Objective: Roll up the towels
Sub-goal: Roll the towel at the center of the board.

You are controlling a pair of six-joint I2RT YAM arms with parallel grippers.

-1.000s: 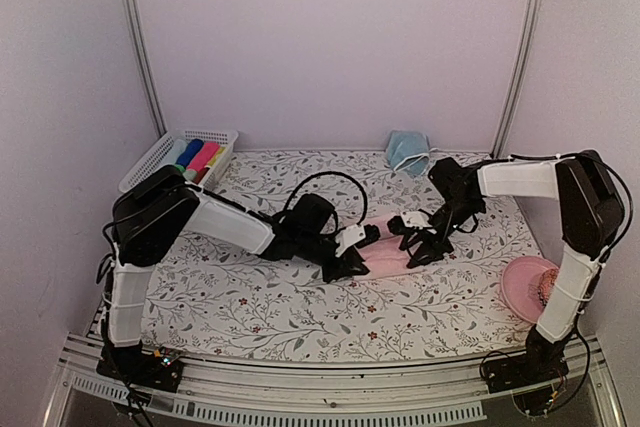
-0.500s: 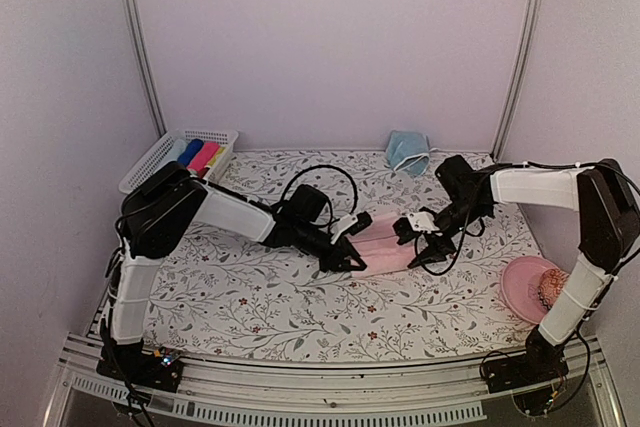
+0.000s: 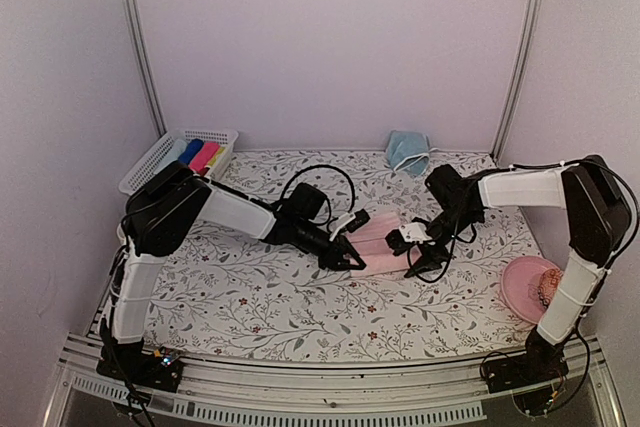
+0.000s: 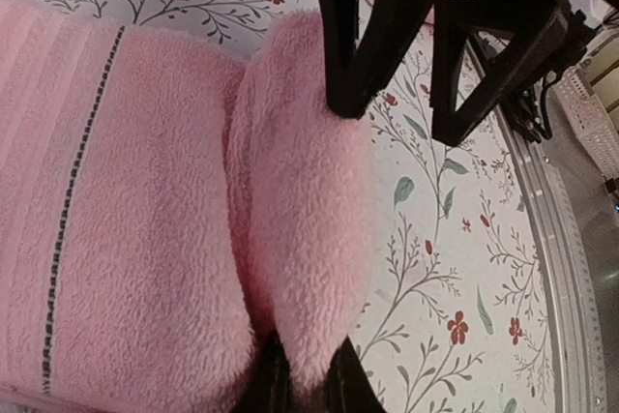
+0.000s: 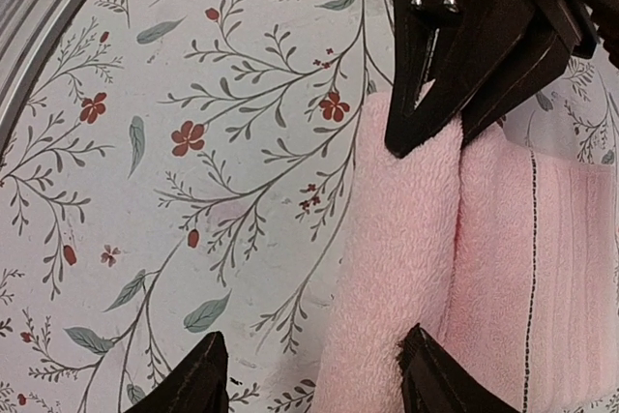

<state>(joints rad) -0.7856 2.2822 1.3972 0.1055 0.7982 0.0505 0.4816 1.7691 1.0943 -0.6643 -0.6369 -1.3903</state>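
Pink towel (image 3: 378,244) mid-table, near edge rolled.
Pinched at 1 end of the roll by the clamped left gripper (image 4: 306,379); straddled at the other by the right gripper (image 5: 314,340), jaws parted.

Mid-surface (image 3: 250,297), two claws are crowding the pink towel (image 3: 378,232). The left claw (image 3: 352,256) is pinching its rolled fold and the right claw (image 3: 408,255) is straddling the other end with fingers spread, a narrow gap lying between them. The left arm (image 3: 235,212) and right arm (image 3: 520,185) are walling off both flanks. A white basket (image 3: 150,162) is filling the far-left corner, a blue cloth item (image 3: 407,152) is sitting at the far edge, and a pink plate (image 3: 515,282) is lying near-right. Bare floral print is stretching along the near edge.
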